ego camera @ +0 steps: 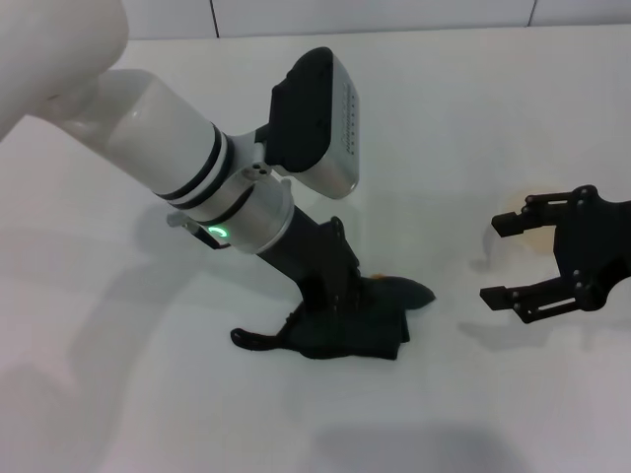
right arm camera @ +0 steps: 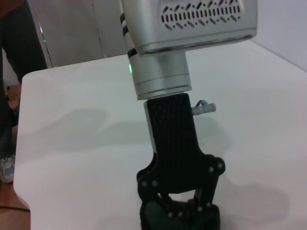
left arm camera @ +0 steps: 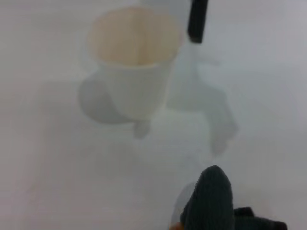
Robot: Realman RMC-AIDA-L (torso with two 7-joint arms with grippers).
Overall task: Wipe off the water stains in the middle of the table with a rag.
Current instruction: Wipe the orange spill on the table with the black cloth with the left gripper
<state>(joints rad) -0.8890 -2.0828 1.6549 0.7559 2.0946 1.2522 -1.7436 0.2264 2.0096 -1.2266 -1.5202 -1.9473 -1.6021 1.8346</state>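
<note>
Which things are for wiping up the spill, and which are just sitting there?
For the job:
- dark charcoal soft cloth rag, gripped by the left gripper
- small orange-amber blot of liquid, just peeking out beside the rag
- broad white matte table

Just there:
- whitish translucent cup
- right gripper, fingers open, idle off to the right

I find no legible text, label, brand, number or sign in any view. The silver-grey camera housing (ego camera: 335,123) on my left wrist carries only rows of small ventilation slots, no characters. The lit green ring indicator (ego camera: 219,234) on that wrist's silver collar is a plain light without a symbol. The broad white matte table (ego camera: 473,108) bears no markings.
</note>
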